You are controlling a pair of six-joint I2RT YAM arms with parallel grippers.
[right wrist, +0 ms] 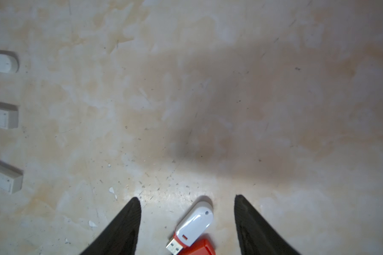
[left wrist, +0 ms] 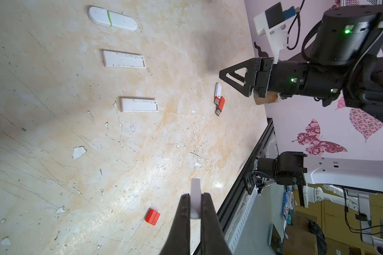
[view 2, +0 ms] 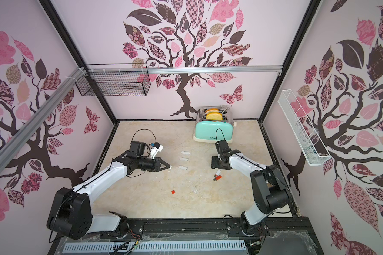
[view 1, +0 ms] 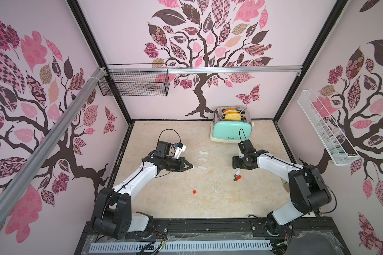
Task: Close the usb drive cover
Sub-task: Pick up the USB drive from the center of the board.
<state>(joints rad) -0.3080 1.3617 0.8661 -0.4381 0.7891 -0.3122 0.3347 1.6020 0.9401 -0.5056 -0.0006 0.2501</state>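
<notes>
**A:** What is the left claw (left wrist: 195, 195) doing?

**B:** It's clamped tight on a white cap (left wrist: 195, 187), which pokes out past the fingertips.

**A:** And the right claw (right wrist: 186, 197)?

**B:** Its fingers are spread wide and gripping nothing. In the right wrist view a white usb drive (right wrist: 196, 223) lies flat on the surface (right wrist: 208, 88) between them. It touches neither finger, and its metal plug is bare.

**A:** Is anything next to it?

**B:** A red usb drive (right wrist: 200, 248) lies against its plug end. The left wrist view shows that plug uncovered too.

**A:** What about further out?

**B:** A small red cap (view 1: 194, 191) sits alone toward the front, well apart from both drives. Between the arms, three white sticks lie in a row:
- a rounded white stick (left wrist: 112, 18) with a green band
- a middle rectangular stick (left wrist: 123, 58)
- a front rectangular stick (left wrist: 139, 105)

In both top views the left claw's tip is just beside the front one, not touching it.

**A:** And at the back?

**B:** There's a mint toaster (view 1: 229, 130) with bread slices in its slots.
</notes>
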